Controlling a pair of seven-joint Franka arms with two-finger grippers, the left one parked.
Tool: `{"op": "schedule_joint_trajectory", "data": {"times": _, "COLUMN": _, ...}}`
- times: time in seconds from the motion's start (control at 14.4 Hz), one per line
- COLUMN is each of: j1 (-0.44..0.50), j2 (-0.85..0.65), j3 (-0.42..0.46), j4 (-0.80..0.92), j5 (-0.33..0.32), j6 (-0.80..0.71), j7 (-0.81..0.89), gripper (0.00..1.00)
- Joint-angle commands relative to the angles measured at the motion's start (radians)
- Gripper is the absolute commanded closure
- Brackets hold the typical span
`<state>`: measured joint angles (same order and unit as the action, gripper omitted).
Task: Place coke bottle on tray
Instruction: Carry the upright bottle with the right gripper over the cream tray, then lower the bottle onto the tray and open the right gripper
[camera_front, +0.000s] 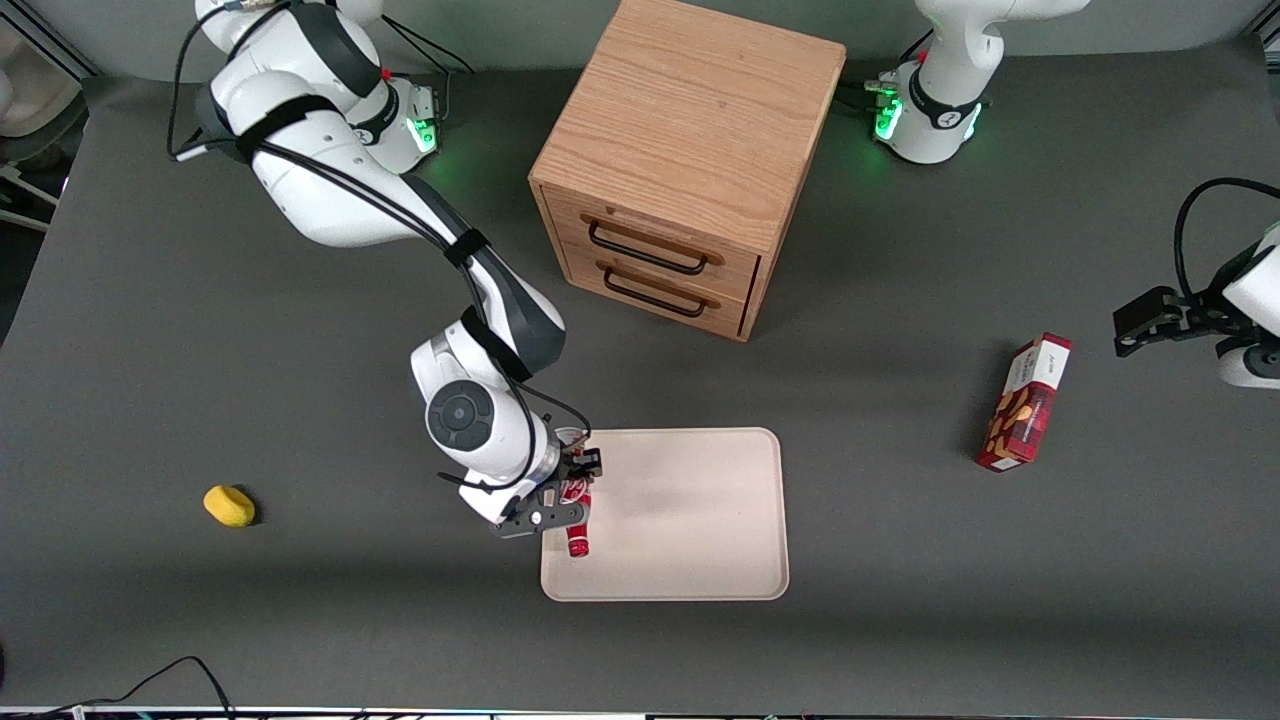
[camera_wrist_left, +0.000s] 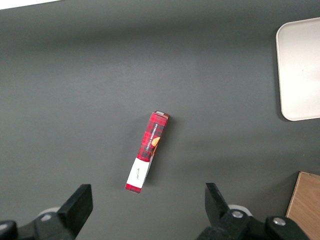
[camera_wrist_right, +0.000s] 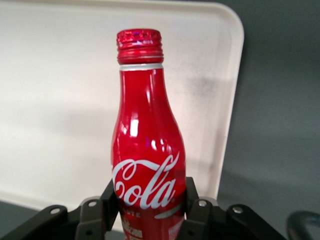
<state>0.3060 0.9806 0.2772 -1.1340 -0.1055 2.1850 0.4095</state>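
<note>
1. We see the right arm reach down from the upper left of the front view, elbow bent, its wrist ending just at the tray's (camera_front: 690, 520) edge on the working arm's side.
2. The gripper (camera_front: 572, 503) sits over that edge — its black fingers (camera_wrist_right: 195, 212) are pinched on the lower body of the bottle (camera_front: 577, 520), one on each side of the white script.
3. In the front view the bottle lies crosswise to the gripper's axis, red cap pointing toward the camera, over the tray's rim; we cannot tell whether it touches the tray.
4. In the right wrist view the bottle (camera_wrist_right: 146, 150) fills the frame's middle with the cream tray (camera_wrist_right: 55, 100) as its backdrop.
5. The cabinet (camera_front: 680, 160) stands at the upper centre of the front view, the snack box (camera_front: 1025, 403) at right toward the parked arm's end, a yellow object (camera_front: 229, 505) at lower left.
</note>
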Motion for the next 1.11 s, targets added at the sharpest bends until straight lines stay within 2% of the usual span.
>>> {"op": "schedule_joint_trajectory", "data": {"times": 0.0, "j1": 0.019, "j2": 0.056, "j3": -0.032, "j4": 0.06, "j5": 0.036, "j6": 0.018, "j7": 0.021, "gripper": 0.95}}
{"op": "schedule_joint_trajectory", "data": {"times": 0.14, "j1": 0.022, "j2": 0.059, "j3": -0.036, "j4": 0.059, "j5": 0.038, "j6": 0.018, "j7": 0.026, "gripper": 0.92}}
{"op": "schedule_joint_trajectory", "data": {"times": 0.28, "j1": 0.022, "j2": 0.061, "j3": -0.039, "j4": 0.056, "j5": 0.038, "j6": 0.019, "j7": 0.034, "gripper": 0.78}}
{"op": "schedule_joint_trajectory", "data": {"times": 0.35, "j1": 0.022, "j2": 0.066, "j3": -0.039, "j4": 0.056, "j5": 0.038, "j6": 0.019, "j7": 0.055, "gripper": 0.47}}
{"op": "schedule_joint_trajectory", "data": {"times": 0.42, "j1": 0.024, "j2": 0.066, "j3": -0.043, "j4": 0.054, "j5": 0.036, "j6": 0.019, "j7": 0.063, "gripper": 0.0}}
{"op": "schedule_joint_trajectory", "data": {"times": 1.04, "j1": 0.025, "j2": 0.072, "j3": -0.052, "j4": 0.04, "j5": 0.032, "j6": 0.055, "j7": 0.061, "gripper": 0.0}}
